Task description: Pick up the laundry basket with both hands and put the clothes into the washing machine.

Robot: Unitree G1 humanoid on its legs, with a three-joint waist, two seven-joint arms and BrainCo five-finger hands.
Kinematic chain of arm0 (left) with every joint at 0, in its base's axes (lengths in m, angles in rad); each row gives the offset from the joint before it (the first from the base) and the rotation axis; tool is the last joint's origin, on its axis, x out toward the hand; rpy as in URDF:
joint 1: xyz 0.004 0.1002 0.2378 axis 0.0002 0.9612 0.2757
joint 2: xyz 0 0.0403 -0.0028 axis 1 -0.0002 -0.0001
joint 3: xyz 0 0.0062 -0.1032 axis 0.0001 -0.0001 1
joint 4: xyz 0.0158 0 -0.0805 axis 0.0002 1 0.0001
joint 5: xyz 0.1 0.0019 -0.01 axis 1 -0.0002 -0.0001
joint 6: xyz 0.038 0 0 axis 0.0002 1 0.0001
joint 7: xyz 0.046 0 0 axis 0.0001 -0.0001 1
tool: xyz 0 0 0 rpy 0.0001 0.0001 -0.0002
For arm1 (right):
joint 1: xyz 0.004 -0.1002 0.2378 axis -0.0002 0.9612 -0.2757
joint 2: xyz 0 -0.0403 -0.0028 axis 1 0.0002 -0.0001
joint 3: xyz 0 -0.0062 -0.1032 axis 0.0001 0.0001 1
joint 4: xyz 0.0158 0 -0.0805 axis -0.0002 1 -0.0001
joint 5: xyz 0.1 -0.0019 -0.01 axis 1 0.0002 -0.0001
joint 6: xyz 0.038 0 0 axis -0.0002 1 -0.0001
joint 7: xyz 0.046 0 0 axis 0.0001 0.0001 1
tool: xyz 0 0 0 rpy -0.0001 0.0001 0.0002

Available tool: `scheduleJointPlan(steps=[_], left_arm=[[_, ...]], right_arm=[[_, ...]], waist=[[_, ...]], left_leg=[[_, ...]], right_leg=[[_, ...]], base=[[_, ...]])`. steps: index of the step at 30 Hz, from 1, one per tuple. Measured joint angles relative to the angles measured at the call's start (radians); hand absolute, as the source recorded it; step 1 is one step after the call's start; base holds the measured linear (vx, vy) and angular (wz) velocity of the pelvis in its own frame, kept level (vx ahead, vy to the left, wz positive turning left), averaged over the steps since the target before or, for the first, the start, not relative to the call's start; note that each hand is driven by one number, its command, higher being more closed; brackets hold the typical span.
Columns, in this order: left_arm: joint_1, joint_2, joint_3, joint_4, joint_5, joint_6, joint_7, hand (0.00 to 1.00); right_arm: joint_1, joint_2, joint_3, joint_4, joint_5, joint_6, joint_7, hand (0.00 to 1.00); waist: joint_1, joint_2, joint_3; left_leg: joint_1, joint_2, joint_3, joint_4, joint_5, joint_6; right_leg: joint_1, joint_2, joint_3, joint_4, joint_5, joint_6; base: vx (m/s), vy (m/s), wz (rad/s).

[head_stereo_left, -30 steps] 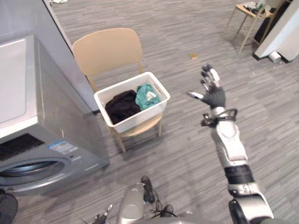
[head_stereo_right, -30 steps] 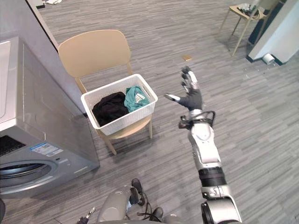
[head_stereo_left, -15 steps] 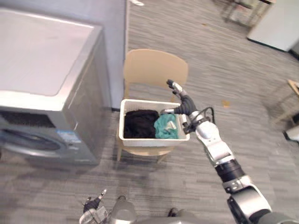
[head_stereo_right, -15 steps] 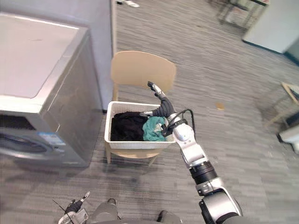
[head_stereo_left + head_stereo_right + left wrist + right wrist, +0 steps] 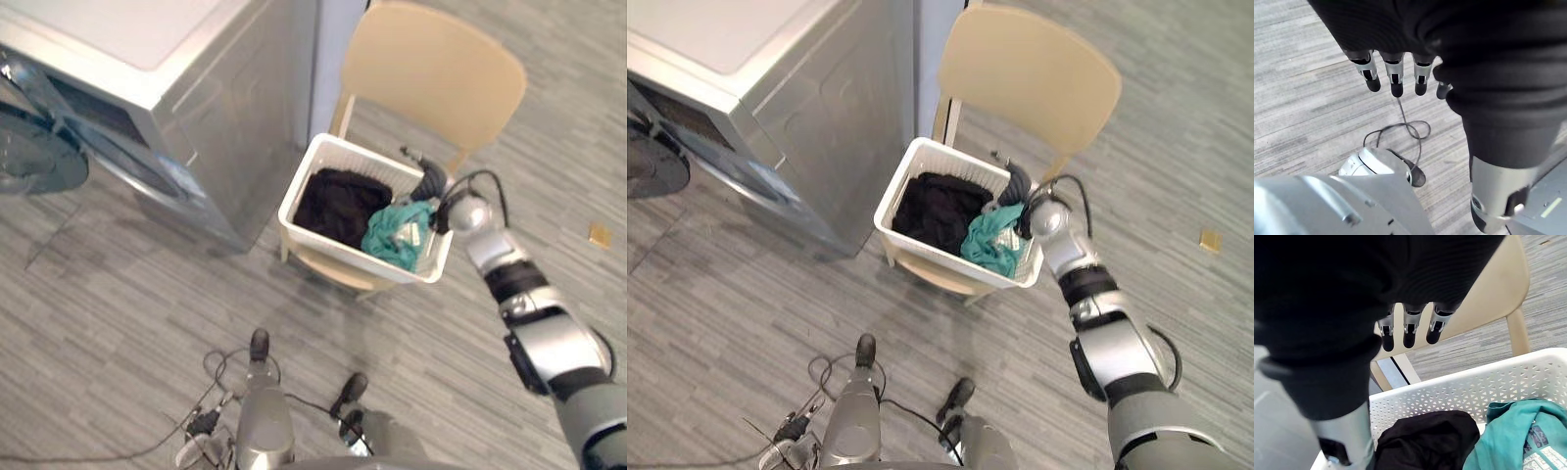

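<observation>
Left hand low at the robot's left side, hanging over the grey plank floor. Fingers straight and loose, pointing down; nothing in them.

White laundry basket sits on the seat of a tan chair, ahead of the robot and a little right. Mesh walls, solid rim. Basket stands square with the chair, and the seat edge shows beneath its near wall.

Inside the basket: black clothes bunched on the left side, a teal garment heaped on the right side and riding up against the right wall. The two piles touch in the middle.

Right hand reaches in from the right, at the basket's far right corner, over the rim and just beyond the teal garment. In the right wrist view its fingers run out straight in a row above the far wall, towards the chair back; the hand is unclenched and grips nothing. Contact with the rim: cannot tell.

Chair back rises behind the basket, upright.

Washing machine, silver-grey, stands to the left of the chair, its side near the basket's left wall but apart from it. Its round door shows at the far left; open or closed, cannot tell.

Small tan scrap on the floor well off to the right.
</observation>
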Motion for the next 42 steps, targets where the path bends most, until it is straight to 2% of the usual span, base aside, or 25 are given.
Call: scheduleJointPlan(steps=[4,6,11,13,18,25,31,34,39,42], left_arm=[[-0.017,0.008,-0.029,-0.041,-0.010,-0.012,0.003,0.00],[-0.024,0.013,-0.051,-0.072,-0.038,-0.032,0.005,0.00],[-0.064,0.023,-0.153,-0.114,-0.109,-0.066,0.006,0.00],[-0.075,0.019,-0.188,-0.143,-0.134,-0.080,0.005,0.00],[-0.122,0.039,-0.246,-0.162,-0.197,-0.086,0.002,0.00],[-0.151,0.047,-0.302,-0.155,-0.269,-0.105,0.001,0.00],[-0.191,0.044,-0.305,-0.140,-0.295,-0.108,0.002,0.00],[-0.205,0.038,-0.300,-0.149,-0.327,-0.118,0.004,0.00],[-0.214,0.017,-0.277,-0.183,-0.348,-0.123,0.005,0.00],[-0.214,0.001,-0.255,-0.192,-0.348,-0.123,0.005,0.00]], right_arm=[[-0.083,-0.002,-0.001,0.066,-0.010,0.003,-0.002,0.00],[-0.114,-0.004,-0.001,0.100,-0.011,0.003,-0.009,0.00],[-0.125,-0.018,0.008,0.174,-0.023,0.019,-0.018,0.00],[-0.123,-0.033,0.013,0.194,-0.039,0.023,-0.010,0.00],[-0.113,-0.053,0.121,0.260,-0.068,0.024,0.047,0.00],[-0.151,-0.080,0.167,0.296,-0.069,0.020,0.040,0.00],[-0.215,-0.100,0.188,0.320,-0.073,0.022,0.017,0.00],[-0.247,-0.126,0.197,0.330,-0.078,0.027,-0.002,0.00],[-0.272,-0.128,0.196,0.332,-0.111,0.062,-0.016,0.00],[-0.277,-0.128,0.196,0.332,-0.116,0.067,-0.013,0.00]], waist=[[0.029,0.012,0.068],[0.043,0.017,0.075],[0.045,0.036,0.104],[0.048,0.036,0.111],[0.046,0.033,0.159],[0.050,0.033,0.162],[0.052,0.033,0.162],[0.068,0.032,0.162],[0.080,0.020,0.170],[0.078,0.018,0.171]], left_leg=[[-0.011,-0.018,0.003,-0.032,0.025,0.006],[-0.052,-0.024,0.000,-0.031,0.035,0.008],[-0.099,-0.041,-0.019,-0.033,0.048,0.016],[-0.127,-0.046,-0.019,-0.037,0.057,0.019],[-0.167,-0.052,-0.016,-0.066,0.080,0.023],[-0.204,-0.051,-0.018,-0.080,0.094,0.027],[-0.218,-0.047,-0.021,-0.137,0.129,0.026],[-0.239,-0.049,-0.027,-0.137,0.130,0.027],[-0.245,-0.049,-0.034,-0.136,0.133,0.027],[-0.245,-0.046,-0.041,-0.127,0.132,0.027]], right_leg=[[-0.021,-0.015,-0.003,-0.006,0.015,0.006],[-0.056,-0.017,-0.006,-0.013,0.026,0.006],[-0.077,-0.026,-0.036,-0.029,0.042,0.013],[-0.097,-0.025,-0.036,-0.049,0.060,0.014],[-0.142,-0.024,-0.034,-0.072,0.087,0.014],[-0.173,-0.013,-0.035,-0.105,0.112,0.009],[-0.209,-0.006,-0.041,-0.107,0.116,0.006],[-0.224,-0.006,-0.050,-0.110,0.118,0.006],[-0.218,-0.002,-0.064,-0.120,0.119,0.005],[-0.207,0.002,-0.076,-0.120,0.120,0.005]], base=[[-0.03,0.074,0.06],[-0.04,0.056,0.01],[-0.02,0.063,0.16],[-0.02,0.062,0.02],[-0.03,0.053,-0.04],[0.01,0.029,-0.02],[0.01,0.040,0.00],[0.04,0.065,0.06],[0.09,0.066,0.06],[0.07,0.068,0.08]])
